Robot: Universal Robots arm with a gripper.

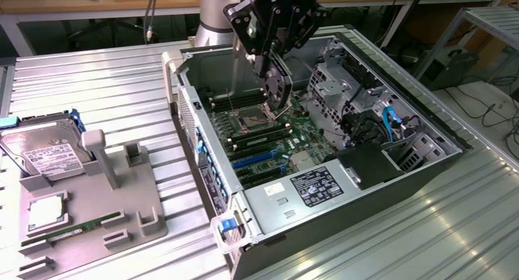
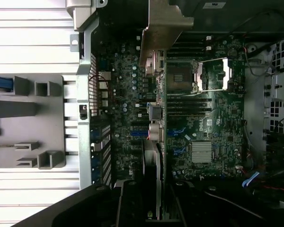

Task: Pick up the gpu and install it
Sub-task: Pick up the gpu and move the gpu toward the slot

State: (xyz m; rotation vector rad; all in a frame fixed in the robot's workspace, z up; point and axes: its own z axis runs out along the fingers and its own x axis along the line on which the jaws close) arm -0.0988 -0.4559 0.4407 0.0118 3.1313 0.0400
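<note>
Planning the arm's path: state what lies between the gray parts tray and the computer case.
Only bare ribbed tabletop separates parts tray and computer case, per the exterior view.

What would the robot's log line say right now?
claw: shut on gpu | place: above open computer case, over motherboard | installed: not yet
</note>
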